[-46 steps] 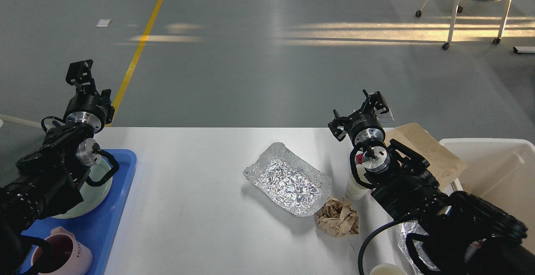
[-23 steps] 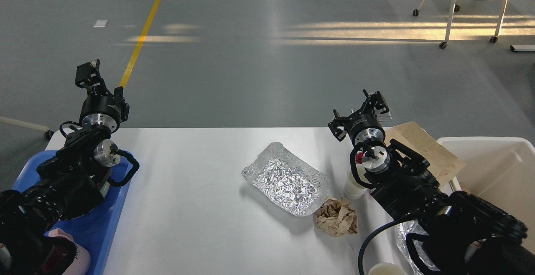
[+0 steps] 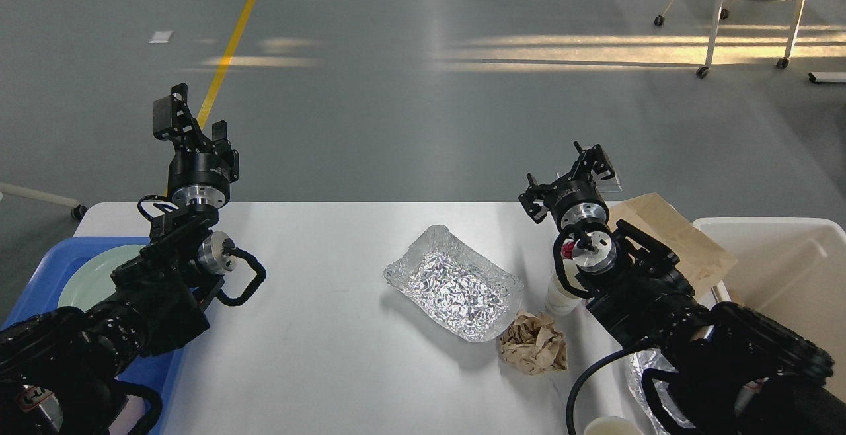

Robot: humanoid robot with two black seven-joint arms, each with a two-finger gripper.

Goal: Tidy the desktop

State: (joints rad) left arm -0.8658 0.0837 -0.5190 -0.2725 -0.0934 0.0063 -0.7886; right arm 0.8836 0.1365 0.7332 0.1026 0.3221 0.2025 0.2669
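Note:
The white desktop (image 3: 330, 342) carries a crinkled foil tray (image 3: 453, 286) at its middle. A crumpled brown paper ball (image 3: 534, 344) lies just right of the tray's near end. A white bottle stands behind the ball, partly hidden by my right arm. My right gripper (image 3: 567, 177) hovers over the table's far edge, above the bottle, holding nothing that I can see. My left gripper (image 3: 188, 118) is raised past the far left edge, well clear of the foil tray. Both grippers are dark and seen from behind.
A blue tray (image 3: 39, 270) with a pale green plate (image 3: 92, 276) sits at the left edge, under my left arm. At right are a brown paper bag (image 3: 667, 230) and an off-white bin (image 3: 780, 256). More foil (image 3: 642, 382) and a cup rim (image 3: 611, 427) lie beneath my right arm.
My left arm has swung rightward from over the blue tray to over the table, uncovering the green plate and hiding the pink mug. The right arm has not moved.

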